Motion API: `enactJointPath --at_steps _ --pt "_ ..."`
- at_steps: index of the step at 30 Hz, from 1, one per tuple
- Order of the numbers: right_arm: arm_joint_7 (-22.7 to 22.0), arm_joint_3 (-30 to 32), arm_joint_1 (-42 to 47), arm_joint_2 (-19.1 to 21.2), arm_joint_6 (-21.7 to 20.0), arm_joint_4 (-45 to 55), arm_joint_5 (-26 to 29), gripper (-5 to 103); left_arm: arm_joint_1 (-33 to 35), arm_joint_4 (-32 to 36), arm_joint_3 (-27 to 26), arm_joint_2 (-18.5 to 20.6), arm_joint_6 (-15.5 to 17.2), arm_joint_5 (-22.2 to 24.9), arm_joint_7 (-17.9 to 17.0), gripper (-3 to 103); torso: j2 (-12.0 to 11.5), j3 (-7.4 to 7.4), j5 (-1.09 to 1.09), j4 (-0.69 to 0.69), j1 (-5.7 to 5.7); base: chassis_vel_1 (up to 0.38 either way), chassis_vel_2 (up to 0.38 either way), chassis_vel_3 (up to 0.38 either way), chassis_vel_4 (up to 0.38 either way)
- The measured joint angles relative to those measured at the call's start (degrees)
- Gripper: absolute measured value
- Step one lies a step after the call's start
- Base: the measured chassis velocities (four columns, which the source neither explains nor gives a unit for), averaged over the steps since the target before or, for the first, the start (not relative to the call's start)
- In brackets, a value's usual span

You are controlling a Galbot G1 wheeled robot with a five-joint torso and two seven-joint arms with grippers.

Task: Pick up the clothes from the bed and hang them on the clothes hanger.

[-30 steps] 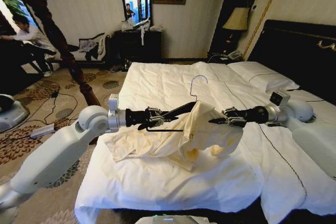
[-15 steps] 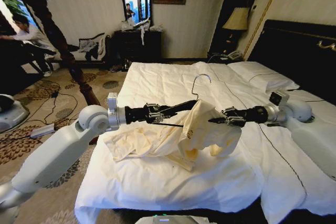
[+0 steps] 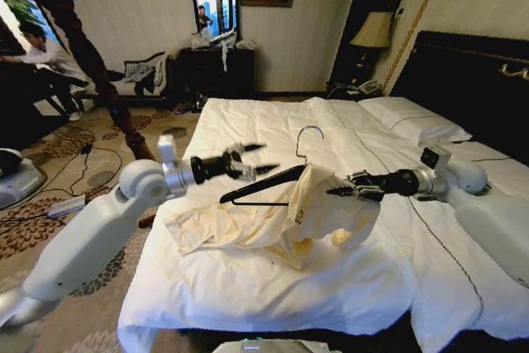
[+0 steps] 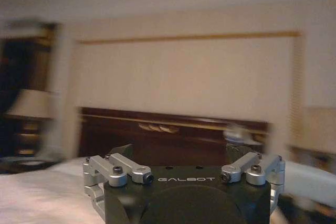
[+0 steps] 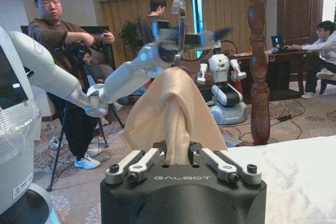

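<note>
The cream clothes (image 3: pixel 277 225) lie partly on the bed (image 3: pixel 273 291), with one end lifted and draped over the right end of the black clothes hanger (image 3: pixel 264 186). The hanger's silver hook (image 3: pixel 310 134) points up. My right gripper (image 3: pixel 340 191) is shut on the raised cloth; in the right wrist view the clothes (image 5: pixel 176 108) rise from between its fingers to the hook (image 5: pixel 180 14). My left gripper (image 3: pixel 254 159) stands open just up and left of the hanger, apart from it. In the left wrist view the left gripper (image 4: pixel 178 153) holds nothing and faces the headboard (image 4: pixel 173 135).
A tall dark wooden coat stand (image 3: pixel 99 72) rises off the bed's left side, also seen as the coat stand (image 5: pixel 257 61). The black headboard (image 3: pixel 471 72), pillows (image 3: pixel 413 117) and a lamp (image 3: pixel 372 31) are at the right. Another robot (image 5: pixel 226 87) and people stand on the carpet beyond.
My left gripper has opened, let go of the hanger and drawn back up and to the left. The hanger has sagged slightly and stays in the cloth that the right gripper holds.
</note>
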State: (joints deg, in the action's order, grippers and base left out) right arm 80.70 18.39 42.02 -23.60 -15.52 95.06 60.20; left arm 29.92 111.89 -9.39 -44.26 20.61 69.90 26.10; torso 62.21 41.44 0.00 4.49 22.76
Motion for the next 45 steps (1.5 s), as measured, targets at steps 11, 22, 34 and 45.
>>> enactJointPath --at_steps 11,22,34,45 --pt "-2.35 1.28 -1.62 -0.22 1.19 3.57 1.79 16 19.3 -8.2 -2.1 5.03 -4.35 -15.31 -24.86 100 0.0 0.0 -0.03 -0.06 0.01 0.0 0.0 0.0 0.0" --pt "-3.09 1.97 -1.1 -0.41 2.0 4.81 2.3 16 36.9 0.07 -2.2 -1.91 -10.01 -32.17 -22.48 100 0.01 0.0 0.01 -0.01 0.0 0.0 0.0 0.0 0.0" --pt "-5.67 2.1 -0.35 -0.74 3.65 7.1 3.29 16 45.84 0.04 -2.1 -6.66 -19.19 -45.76 -15.18 100 0.01 0.0 0.0 -0.04 -0.01 0.0 0.0 0.0 0.0" --pt "-6.09 2.4 -0.23 -0.75 4.38 7.01 3.46 16 50.95 0.38 -4.99 -3.27 -24.12 -45.04 -9.84 100 0.0 0.01 0.0 -0.05 0.0 0.0 0.0 0.0 0.0"
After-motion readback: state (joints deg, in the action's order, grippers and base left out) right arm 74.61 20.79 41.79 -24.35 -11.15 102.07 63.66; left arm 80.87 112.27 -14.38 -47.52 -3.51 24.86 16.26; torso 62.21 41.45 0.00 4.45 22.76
